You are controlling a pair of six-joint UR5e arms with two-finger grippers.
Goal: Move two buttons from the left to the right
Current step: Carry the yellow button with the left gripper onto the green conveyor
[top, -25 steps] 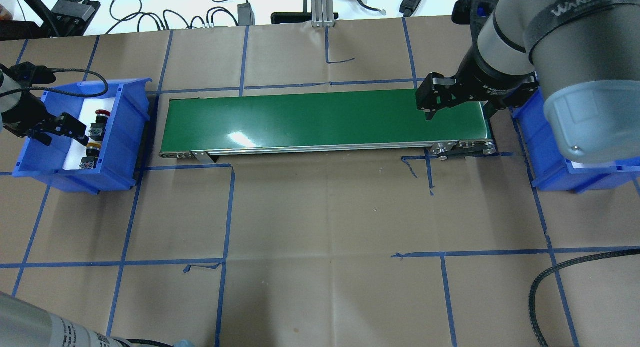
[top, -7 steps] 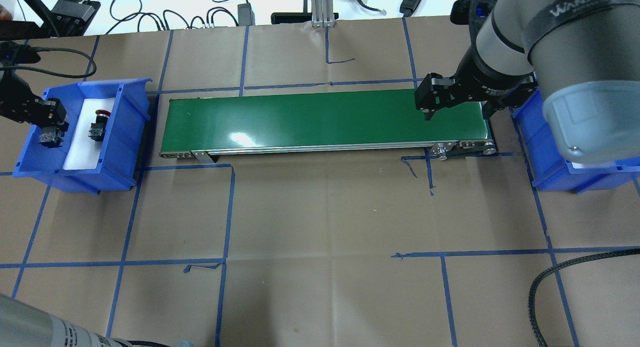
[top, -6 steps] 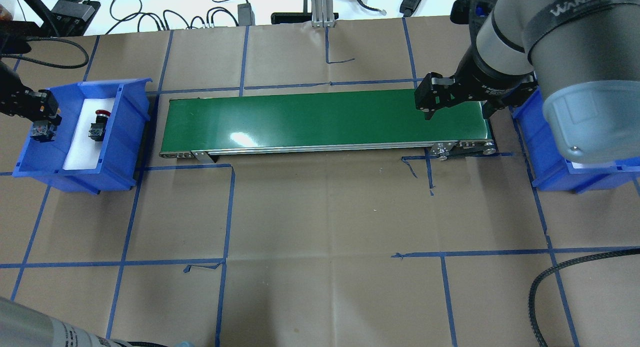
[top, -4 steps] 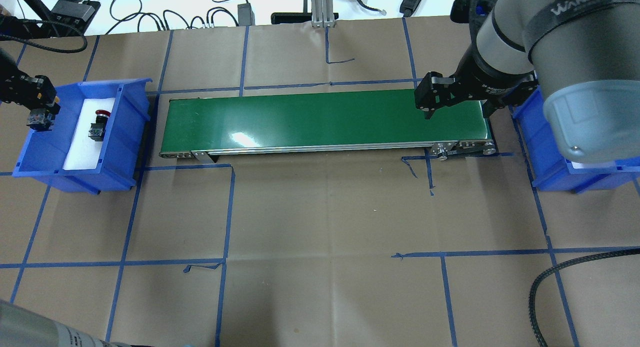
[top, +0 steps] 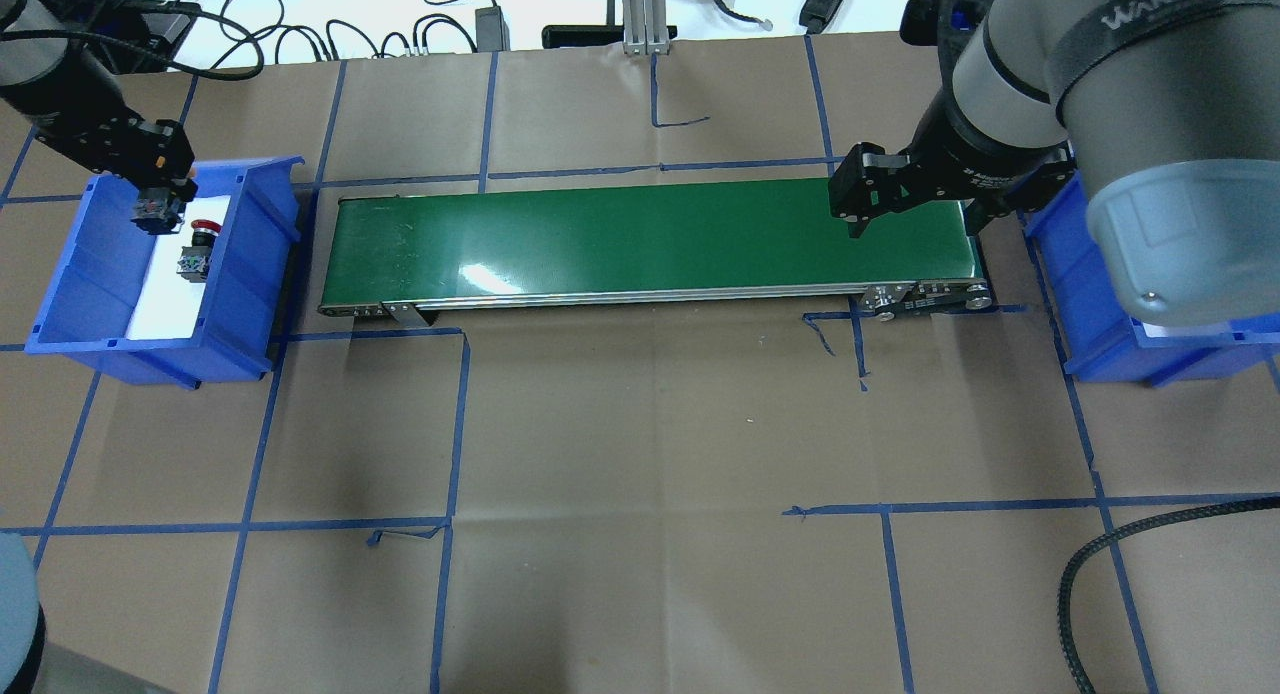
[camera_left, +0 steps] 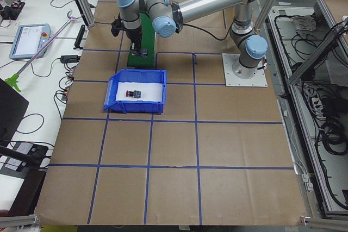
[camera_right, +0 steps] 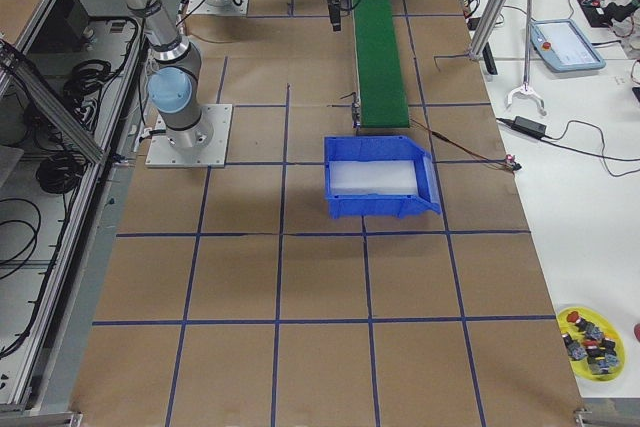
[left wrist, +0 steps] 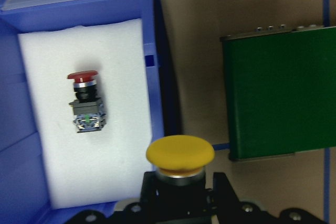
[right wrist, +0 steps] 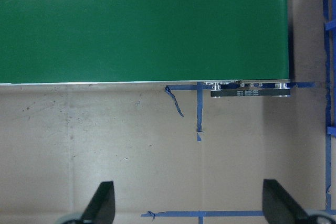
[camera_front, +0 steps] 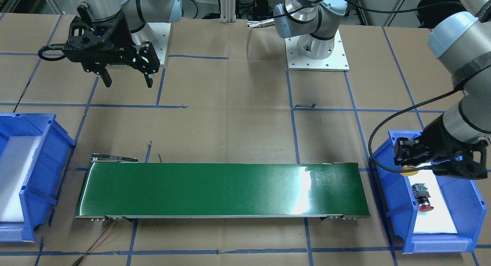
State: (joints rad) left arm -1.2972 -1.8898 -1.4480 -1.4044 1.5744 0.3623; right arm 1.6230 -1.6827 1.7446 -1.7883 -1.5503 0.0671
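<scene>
Yellow button (left wrist: 180, 154) clamped in left pincer (left wrist: 184, 190): cap visible wrist view, hidden overhead.

Yellow-capped button (left wrist: 180, 154) aloft between fingers (left wrist: 222, 192); red button (left wrist: 85, 103) sideways on white foam (left wrist: 121, 156).

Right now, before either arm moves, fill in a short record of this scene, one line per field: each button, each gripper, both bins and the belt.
yellow button: clamped in the left gripper, raised over the left bin
red button: lying on its side on the left bin's white foam
left gripper: shut on the yellow button
right gripper: open, empty, near the belt's right end
belt: green, nothing on it
right bin: no button in it
delivered: none of two
</scene>
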